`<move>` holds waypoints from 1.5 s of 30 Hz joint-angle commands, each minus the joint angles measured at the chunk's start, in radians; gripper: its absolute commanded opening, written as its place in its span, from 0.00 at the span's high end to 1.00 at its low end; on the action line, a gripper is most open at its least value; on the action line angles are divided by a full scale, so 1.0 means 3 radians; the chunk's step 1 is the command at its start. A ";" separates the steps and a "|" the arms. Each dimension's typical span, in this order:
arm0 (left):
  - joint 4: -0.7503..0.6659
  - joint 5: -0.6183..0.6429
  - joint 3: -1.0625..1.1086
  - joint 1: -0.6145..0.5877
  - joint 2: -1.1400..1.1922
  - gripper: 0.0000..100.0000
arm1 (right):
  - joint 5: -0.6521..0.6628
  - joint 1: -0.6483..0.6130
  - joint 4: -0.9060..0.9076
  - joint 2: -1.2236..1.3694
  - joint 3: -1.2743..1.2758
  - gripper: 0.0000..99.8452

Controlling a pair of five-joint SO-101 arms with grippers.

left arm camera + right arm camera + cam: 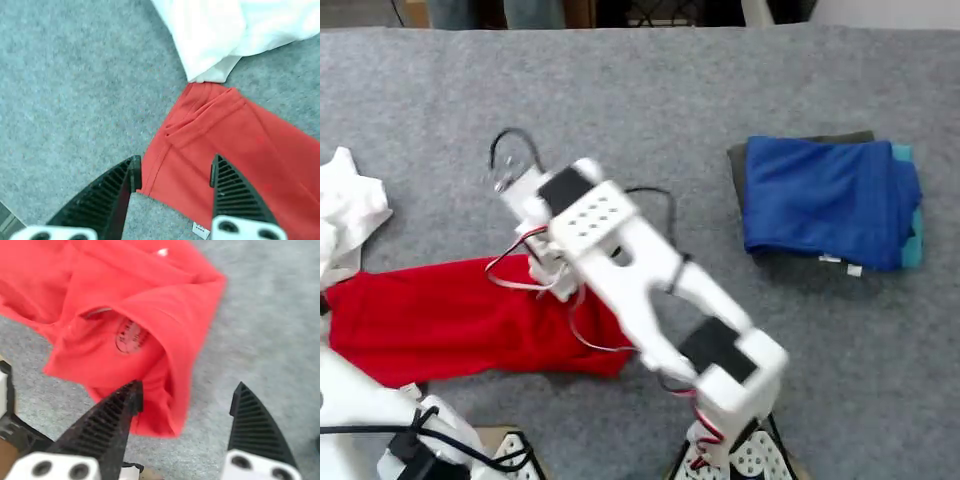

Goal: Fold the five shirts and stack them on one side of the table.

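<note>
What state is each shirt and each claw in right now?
Red shirt: lying on the table, partly folded.
White shirt: crumpled, not folded.
Blue shirt: folded, stacked on top.
Dark shirt: folded, under the blue one.
Left claw: open, empty.
Right claw: open, empty.

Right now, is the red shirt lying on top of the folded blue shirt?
No, the red shirt lies spread out by itself, well apart from the folded blue shirt.
</note>
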 commanded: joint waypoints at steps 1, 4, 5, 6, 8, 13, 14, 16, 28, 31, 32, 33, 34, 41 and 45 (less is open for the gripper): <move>-0.0082 -0.0056 0.0028 -0.0038 -0.0031 0.76 | 0.0000 -0.0036 -0.0031 0.0320 -0.0396 0.73; -0.0082 -0.0056 0.0043 -0.0028 -0.0031 0.76 | 0.0005 0.0020 0.0010 0.0488 -0.0550 0.85; -0.0087 -0.0056 0.0043 -0.0028 -0.0031 0.76 | 0.0000 0.0051 0.0005 0.0534 -0.0601 0.92; -0.0097 -0.0046 0.0043 -0.0018 -0.0031 0.76 | -0.0010 0.0113 0.0005 0.0575 -0.0652 0.99; -0.0164 -0.0046 0.0090 0.0059 -0.0026 0.76 | -0.0010 0.0281 0.0036 0.0637 -0.0739 0.96; -0.0368 -0.0036 0.0279 0.0263 -0.0026 0.76 | 0.0010 0.0900 0.0097 0.0719 -0.0806 0.99; -0.0409 -0.0031 0.0309 0.0304 -0.0026 0.76 | 0.0010 0.1048 0.0102 0.0734 -0.0806 0.99; -0.0445 0.0056 0.0335 0.0391 -0.0026 0.76 | 0.0010 0.1340 0.0107 0.0749 -0.0800 0.99; -0.1202 0.0834 0.0780 0.1102 0.0056 0.76 | 0.0634 0.2276 0.0245 0.0744 -0.0826 0.94; -0.1678 0.1079 0.1005 0.1225 0.0292 0.76 | 0.0670 0.2256 0.0343 0.0729 -0.0882 0.82; -0.1846 0.1187 0.1031 0.1240 0.0399 0.76 | 0.0696 0.2250 0.0353 0.0729 -0.0933 0.78; -0.1990 0.1314 0.1031 0.1256 0.0522 0.76 | 0.0716 0.2256 0.0373 0.0729 -0.1000 0.76; -0.2112 0.1437 0.1015 0.1266 0.0660 0.76 | 0.0726 0.2256 0.0389 0.0729 -0.1071 0.75; -0.2245 0.1821 0.0611 0.1240 0.1693 0.76 | 0.0711 0.2138 0.0399 0.0412 -0.1537 0.87; -0.2076 0.1821 0.0248 0.1148 0.1979 0.76 | 0.0726 0.1637 0.0404 0.0079 -0.1465 0.98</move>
